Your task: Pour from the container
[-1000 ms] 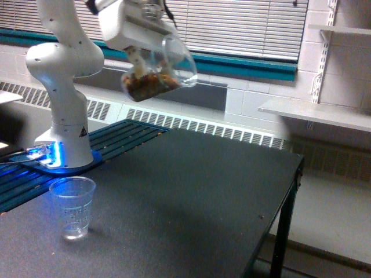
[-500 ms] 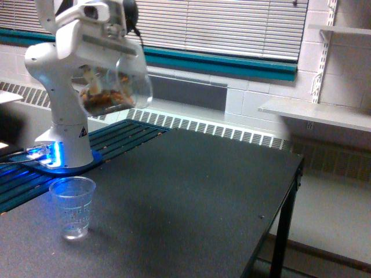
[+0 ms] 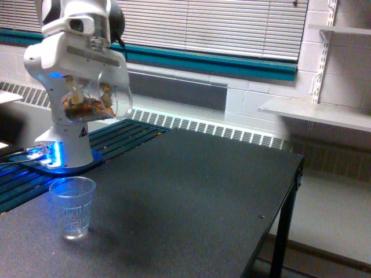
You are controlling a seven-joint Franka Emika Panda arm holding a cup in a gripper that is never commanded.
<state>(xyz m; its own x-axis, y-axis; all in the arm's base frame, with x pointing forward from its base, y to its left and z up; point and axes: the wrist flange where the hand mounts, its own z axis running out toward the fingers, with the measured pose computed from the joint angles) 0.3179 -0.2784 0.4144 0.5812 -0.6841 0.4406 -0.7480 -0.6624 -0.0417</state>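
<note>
- So the end effector [image 3: 87,87] is sitting in the upper left of the frame, clamped on the container [image 3: 95,98] and holding it up in the air, well above the counter [image 3: 191,191].
- That container is lying tilted, nearly on its side, with the flared mouth facing the right of the frame; brown nut-like bits [image 3: 84,107] are resting along its lower wall.
- I can't really make out the individual fingers, since the white arm housing and the cup's clear wall are covering them.
- Down in the lower left, a smaller clear cup [image 3: 72,207] with printed marks is standing upright on the dark counter, below the container and well apart from it. Nothing is inside it.
- Behind it, the robot's white base [image 3: 66,145] is standing at the left edge on a mount that is glowing blue [image 3: 49,153].
- In the background, window blinds [image 3: 232,26] are running across the top, with a teal strip under them, and a white shelf [image 3: 319,113] is sticking out at the right side.
</note>
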